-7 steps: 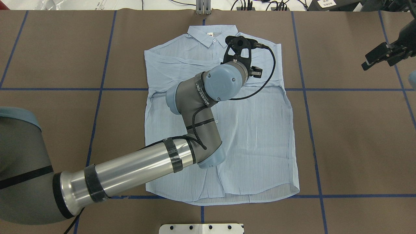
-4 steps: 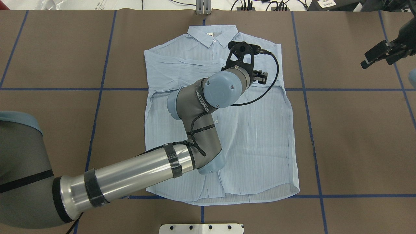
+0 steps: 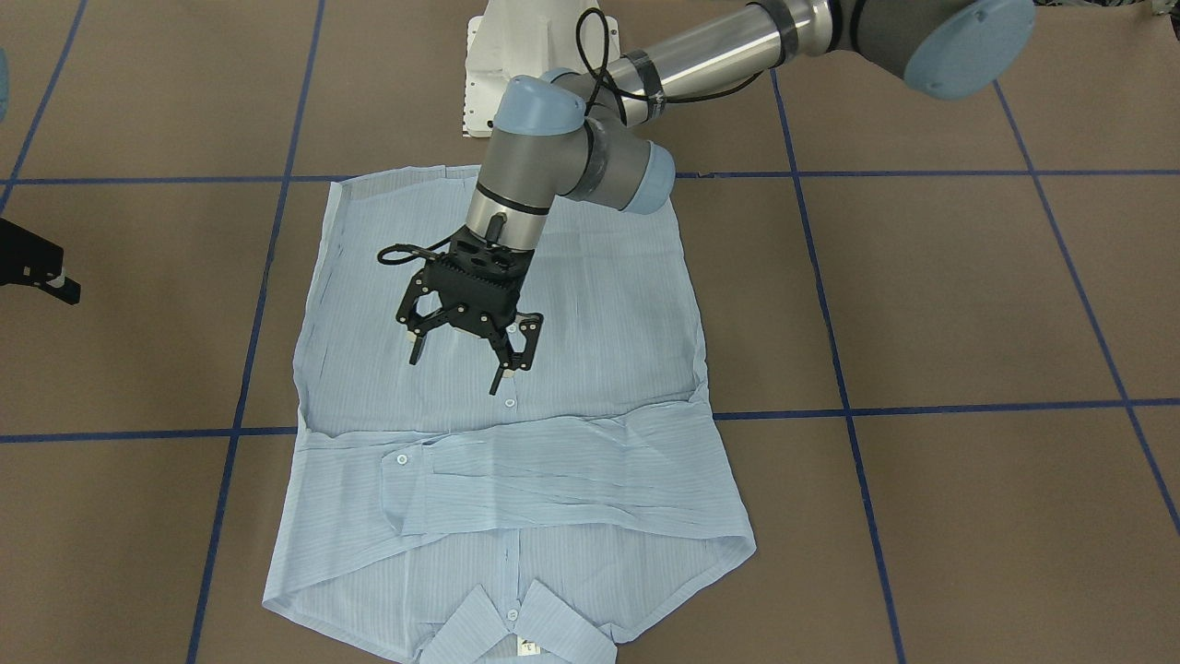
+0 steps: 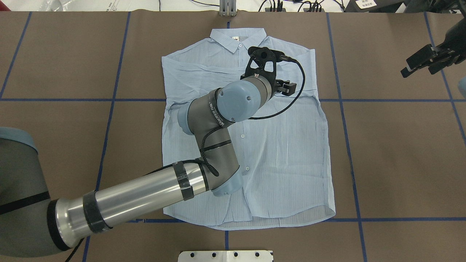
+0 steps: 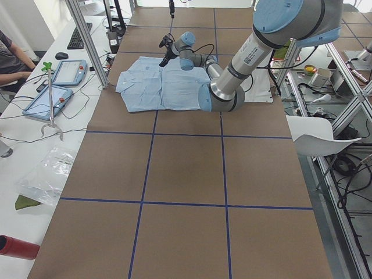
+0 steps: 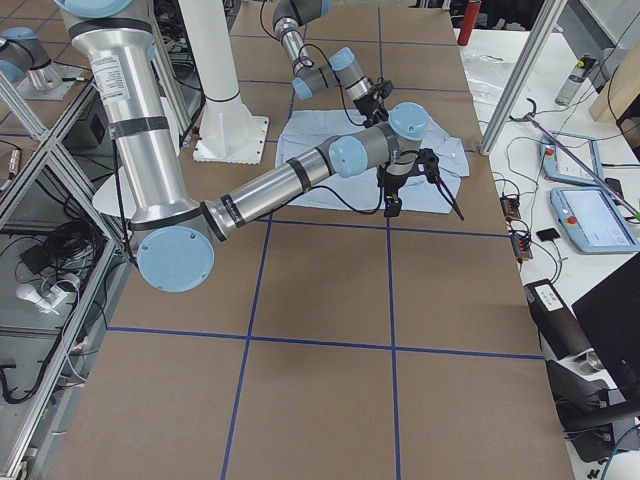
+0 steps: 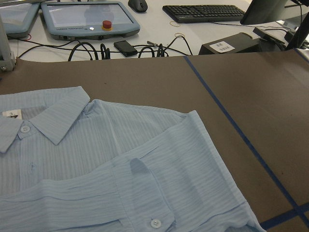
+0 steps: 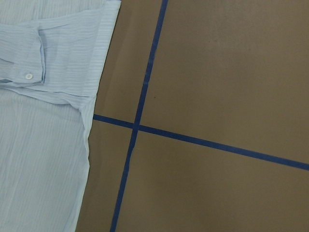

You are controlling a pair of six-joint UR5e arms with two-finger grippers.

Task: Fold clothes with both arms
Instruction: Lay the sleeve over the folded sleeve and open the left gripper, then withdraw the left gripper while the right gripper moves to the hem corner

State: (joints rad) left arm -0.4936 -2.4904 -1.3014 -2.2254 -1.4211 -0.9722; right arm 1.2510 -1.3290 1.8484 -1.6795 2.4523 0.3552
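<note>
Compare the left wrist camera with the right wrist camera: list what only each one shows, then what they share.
Only the left wrist view shows the collar of the shirt, with its button and size tag. Beyond the table's far edge it also shows a teach pendant with a red button, a keyboard and cables. Only the right wrist view shows the shirt's side edge running on below the sleeve. Both show the light blue shirt lying on the brown table, a sleeve cuff with a button, and blue tape.
</note>
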